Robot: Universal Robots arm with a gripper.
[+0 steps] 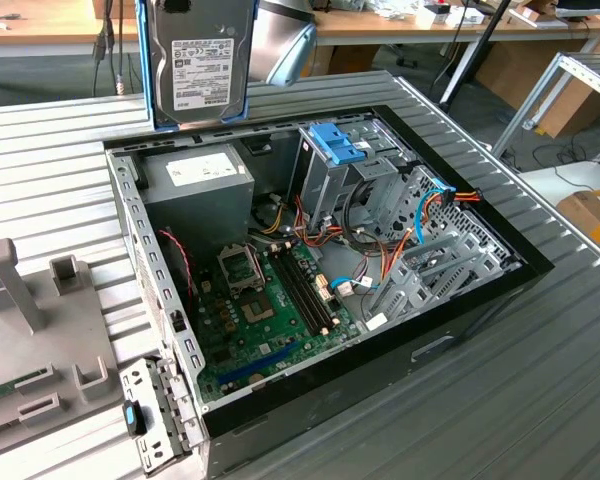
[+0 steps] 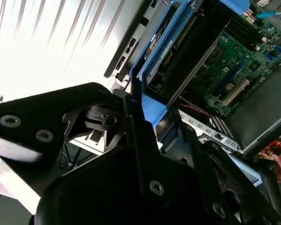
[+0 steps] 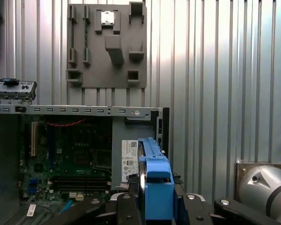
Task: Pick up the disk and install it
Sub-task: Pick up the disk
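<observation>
"One step looks finished to us: the disk is off the desk, hanging upright over the far edge of the open computer case in the exterior view."

"Agreed. In the first wrist view we see the claw clenched on it, black jaws either side of its blue end (rails showing blue on both edges)."

"So we judge this the carry stage: pick-up complete, install not yet begun. The disk sits well apart from the drive cage."

"As we read it, seating the disk calls for lining its rails squarely with the cage's guides, clear of the loose cables."
</observation>
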